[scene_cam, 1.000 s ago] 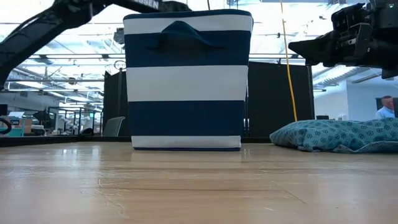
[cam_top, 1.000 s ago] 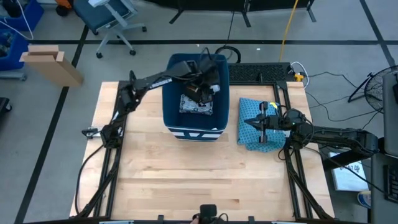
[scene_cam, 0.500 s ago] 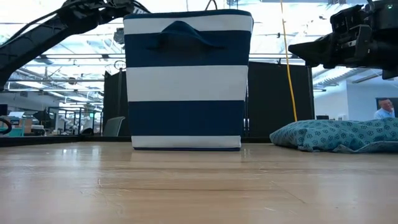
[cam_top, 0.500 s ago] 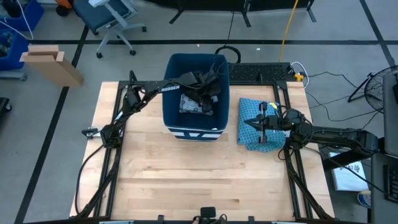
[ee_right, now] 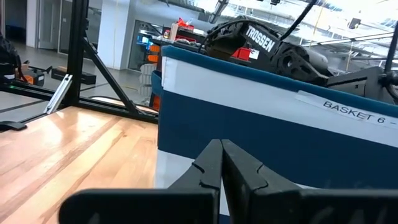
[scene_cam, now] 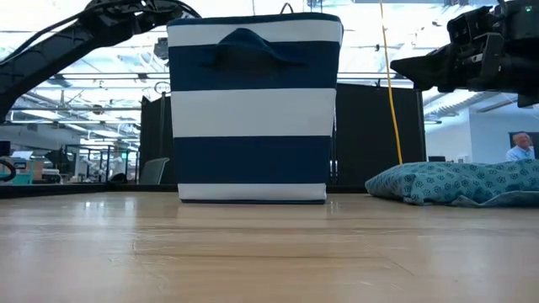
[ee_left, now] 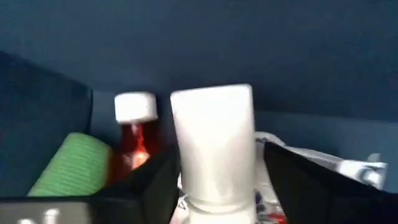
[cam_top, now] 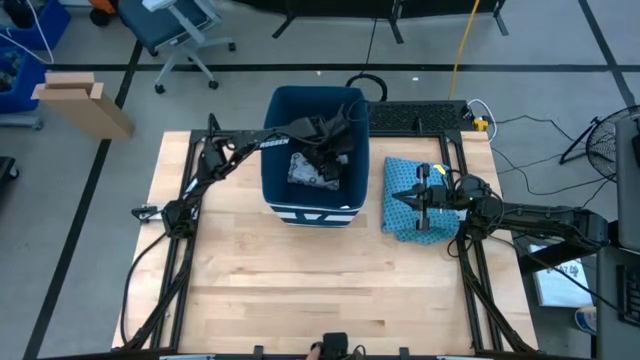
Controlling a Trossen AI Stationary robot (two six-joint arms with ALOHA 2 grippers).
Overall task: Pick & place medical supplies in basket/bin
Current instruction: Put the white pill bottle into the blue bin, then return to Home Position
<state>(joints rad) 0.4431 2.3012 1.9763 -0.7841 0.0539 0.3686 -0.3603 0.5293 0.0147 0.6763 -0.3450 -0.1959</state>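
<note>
High view: the left gripper (cam_top: 325,152) reaches down inside the bin (cam_top: 280,120), above a white packet (cam_top: 308,172) on the bin floor; the bin stands at the far middle of the surface (cam_top: 300,280); the right gripper (cam_top: 418,200) hangs over the cloth (cam_top: 400,225) just right of the bin.

Low view: the striped bin (scene_cam: 254,109) stands upright; the cloth (scene_cam: 455,183) lies to its right; the right gripper (scene_cam: 421,66) hovers above the cloth.

Left wrist view: a white tube (ee_left: 214,149) stands between the fingers (ee_left: 155,186), which are spread with gaps at both sides; a red bottle (ee_left: 134,140) and a green oblong (ee_left: 71,165) lie behind, inside the bin.

Right wrist view: the right gripper (ee_right: 222,163) is pressed together, empty, facing the bin (ee_right: 280,143).
</note>
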